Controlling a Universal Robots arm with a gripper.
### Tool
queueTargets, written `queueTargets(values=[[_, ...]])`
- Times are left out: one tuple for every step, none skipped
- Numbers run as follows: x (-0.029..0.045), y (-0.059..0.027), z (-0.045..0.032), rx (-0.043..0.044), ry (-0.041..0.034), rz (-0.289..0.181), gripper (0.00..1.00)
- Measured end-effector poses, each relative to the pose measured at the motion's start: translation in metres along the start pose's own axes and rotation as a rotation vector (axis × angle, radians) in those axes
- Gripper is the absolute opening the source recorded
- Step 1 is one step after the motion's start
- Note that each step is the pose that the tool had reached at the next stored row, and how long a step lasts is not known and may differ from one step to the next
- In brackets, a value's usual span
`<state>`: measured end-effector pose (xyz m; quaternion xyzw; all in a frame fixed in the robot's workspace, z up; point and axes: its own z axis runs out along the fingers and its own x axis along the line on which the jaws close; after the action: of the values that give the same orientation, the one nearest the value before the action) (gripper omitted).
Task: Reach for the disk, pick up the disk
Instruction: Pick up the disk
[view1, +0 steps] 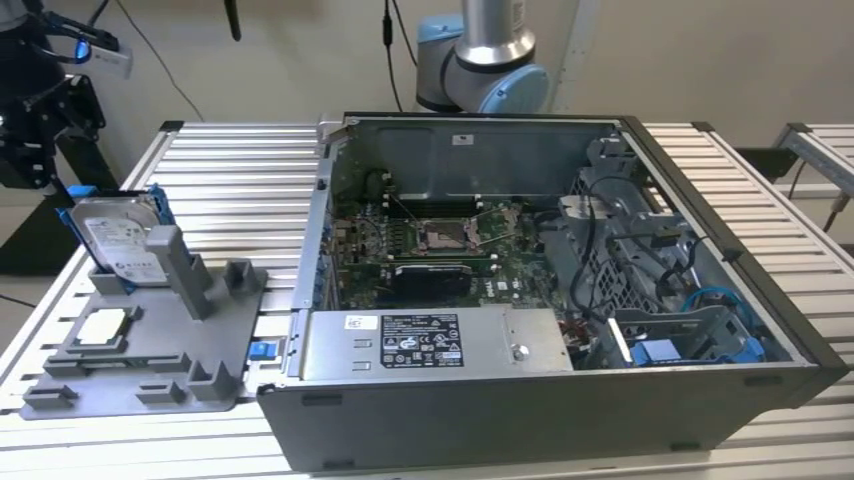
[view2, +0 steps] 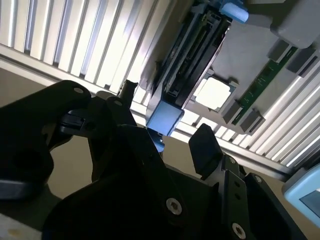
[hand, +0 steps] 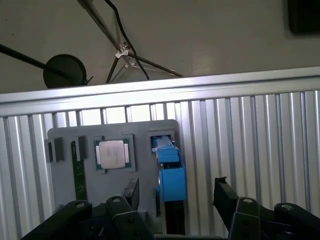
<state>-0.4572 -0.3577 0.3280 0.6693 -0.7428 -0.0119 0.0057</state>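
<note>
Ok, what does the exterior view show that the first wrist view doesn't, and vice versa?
Exterior view: the open computer case with its motherboard, and the arm's base. First wrist view: a look down at the open gripper, fingers either side of the disk, plus a round black stand foot on the floor. Both: the disk upright in the grey holder, the square chip, the slatted table.

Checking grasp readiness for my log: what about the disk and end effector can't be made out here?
Disk lower part: exterior view, hidden behind the grey holder post.
Disk label: both wrist views, disk seen edge-on.
End effector body: first wrist view, cut off by picture edge.
</note>
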Motion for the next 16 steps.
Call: queueTargets(values=[[0.0000, 0.0000, 0.0000, -0.0001, 0.0001, 0.000, 1.00], [0.0000, 0.0000, -0.0001, -0.0002, 0.0001, 0.000, 1.00], [0.0000, 0.0000, -0.0001, -0.0002, 0.0001, 0.000, 1.00], [-0.0001, 0.0000, 0.0000, -0.0001, 0.0001, 0.000, 1.00], [-0.0001, 0.0000, 0.0000, -0.0001, 0.0000, 0.000, 1.00], [-0.0001, 0.0000, 0.0000, -0.0001, 0.0001, 0.000, 1.00], [-0.0001, 0.0000, 0.0000, -0.0001, 0.0000, 0.000, 1.00], [-0.0001, 0.0000, 0.0000, -0.0002, 0.0001, 0.000, 1.00], [-0.0001, 0.0000, 0.0003, -0.0001, 0.0001, 0.000, 1.00], [-0.0001, -0.0001, 0.0006, 0.0001, 0.0000, 0.000, 1.00], [-0.0002, -0.0001, 0.0011, 0.0001, -0.0001, 0.000, 1.00], [-0.0004, 0.0000, 0.0015, -0.0002, 0.0001, 0.000, 1.00], [-0.0009, 0.0001, 0.0021, -0.0002, 0.0001, 0.000, 1.00], [-0.0013, 0.0001, 0.0029, -0.0001, 0.0001, 0.000, 1.00], [-0.0016, 0.0001, 0.0038, 0.0000, 0.0000, 0.000, 1.00], [-0.0020, 0.0001, 0.0048, -0.0001, 0.0000, 0.000, 1.00]])
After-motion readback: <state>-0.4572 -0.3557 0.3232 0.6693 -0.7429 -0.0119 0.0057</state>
